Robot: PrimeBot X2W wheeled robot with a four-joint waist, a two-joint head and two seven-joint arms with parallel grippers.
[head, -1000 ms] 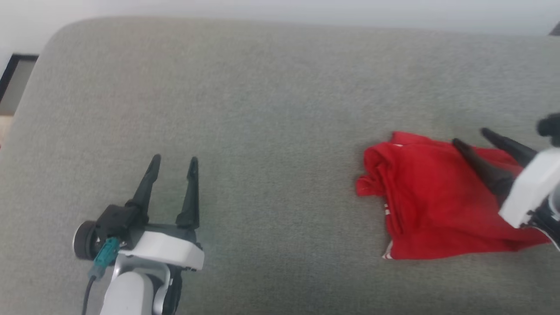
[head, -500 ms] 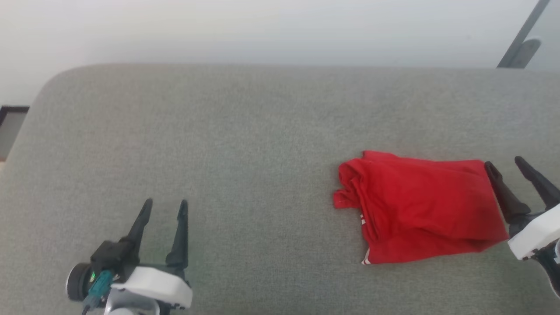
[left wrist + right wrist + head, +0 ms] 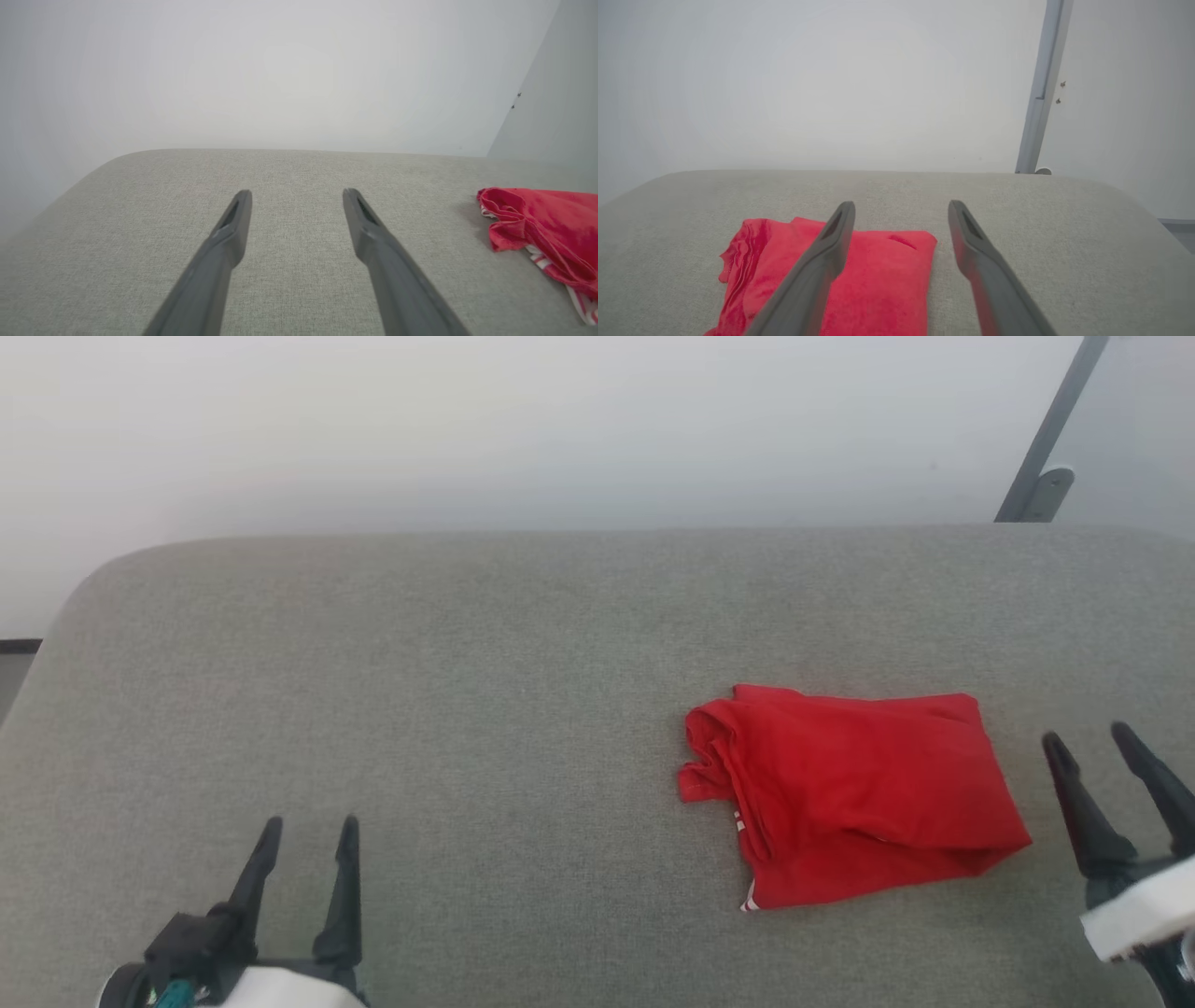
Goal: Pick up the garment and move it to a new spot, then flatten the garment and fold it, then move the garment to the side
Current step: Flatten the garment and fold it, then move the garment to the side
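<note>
Cushion (image 3: 467, 709): grey woven fabric with a rounded far corner. It lies beneath the left hand (image 3: 311, 823) and the right hand (image 3: 1086, 735) and runs ahead of both.
Wall (image 3: 467, 429): plain white, ahead of both hands, past the cushion's far edge.
Post (image 3: 1050, 429): slim and grey, ahead of the right hand and a little to its right.
Bracket (image 3: 1046, 490): small rounded grey piece at the post's foot.
Panel (image 3: 1148, 429): pale grey, right of the post.
Dark strip (image 3: 17, 645): ahead and left of the left hand, beyond the cushion's corner.
</note>
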